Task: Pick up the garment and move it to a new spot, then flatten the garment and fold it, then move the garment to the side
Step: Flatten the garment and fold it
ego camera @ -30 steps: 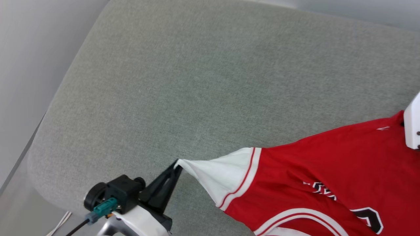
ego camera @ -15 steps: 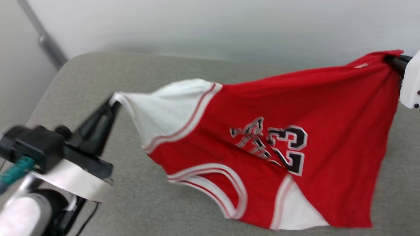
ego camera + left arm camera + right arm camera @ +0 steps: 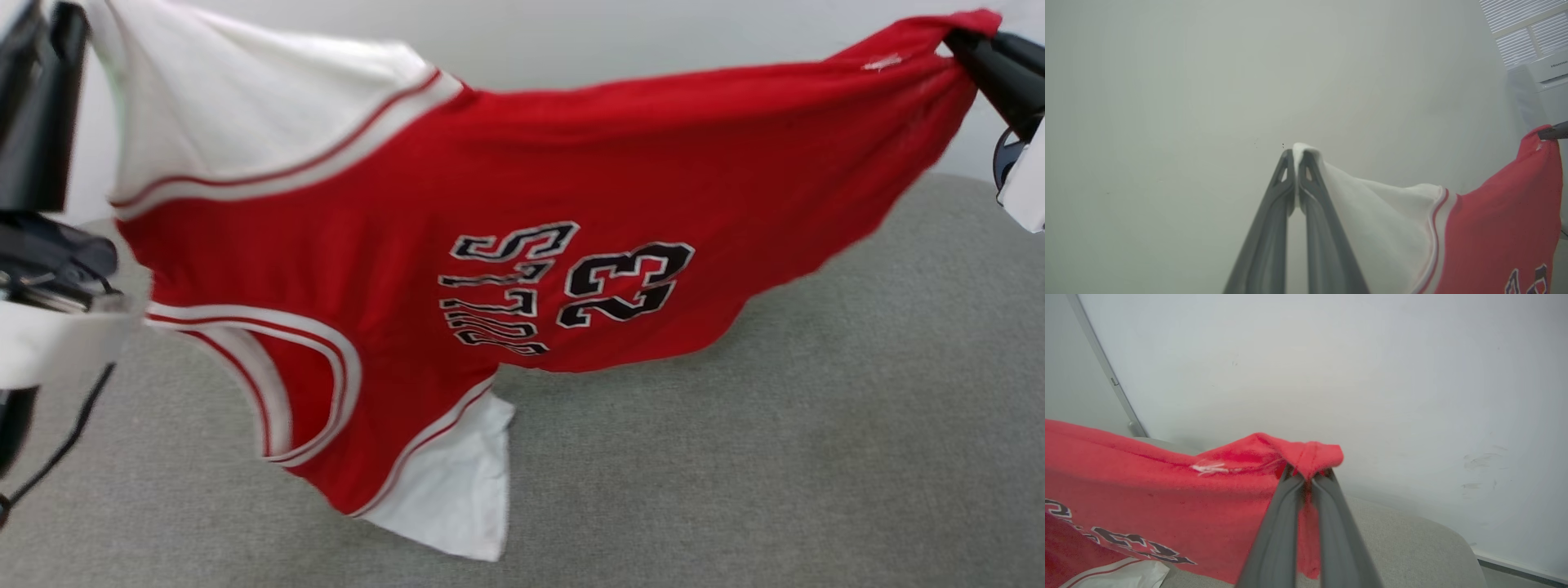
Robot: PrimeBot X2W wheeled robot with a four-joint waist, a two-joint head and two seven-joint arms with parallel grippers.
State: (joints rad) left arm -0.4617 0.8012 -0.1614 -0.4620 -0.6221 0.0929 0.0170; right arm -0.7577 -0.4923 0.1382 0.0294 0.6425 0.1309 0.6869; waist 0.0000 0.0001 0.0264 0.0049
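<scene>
A: Where is the garment [image 3: 490, 163]?
B: Up in the air, pulled out between the two end effectors. It hangs down from them like washing on a line, over the grey cushion [image 3: 816, 425].
A: What does the left end effector [image 3: 1295, 152] hold?
B: Its two fingers squeeze tight on the tip of a white sleeve [image 3: 1372, 212]. The red part runs off to its right.
A: And the right end effector [image 3: 1308, 473]?
B: It pinches a red corner of the garment. The cloth bunches over its fingertips and spreads out to its left.
A: What is printed on it?
B: Black letters and the number 23 [image 3: 624, 278], lying sideways, below the line between the end effectors. The other white sleeve [image 3: 457, 490] hangs lowest. I cannot tell if it touches the cushion.
</scene>
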